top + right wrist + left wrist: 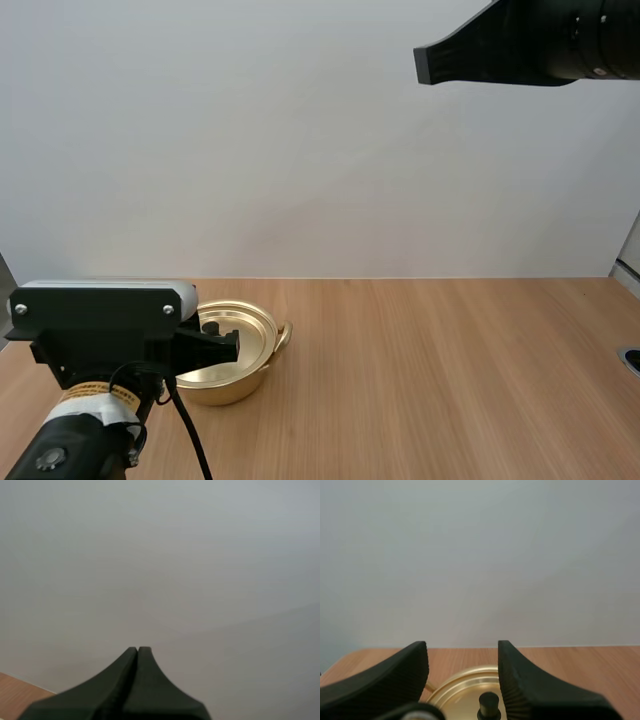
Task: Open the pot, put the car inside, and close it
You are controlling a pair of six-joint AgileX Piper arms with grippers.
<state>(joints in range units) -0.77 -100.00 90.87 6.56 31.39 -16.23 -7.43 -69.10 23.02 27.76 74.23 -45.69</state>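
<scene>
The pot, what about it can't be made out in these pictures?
Inside of the pot: covered by its lid, in the high and left wrist views.
Pot's left side, high view: hidden behind the left gripper.
Pot's body, left wrist view: cut off by the picture's edge; the open fingers cover part of the lid.

A light-brown wooden table (450,380) with fine straight grain spreads across the high view from 3 o'clock to 9 o'clock. A plain white wall (300,150) rises along its 12 o'clock edge, meeting it in a level seam. At the table's 3 o'clock edge sits 1 small dark round fitting (632,360), cut by the frame. Just above it a pale upright strip (630,250) stands against the wall.
</scene>
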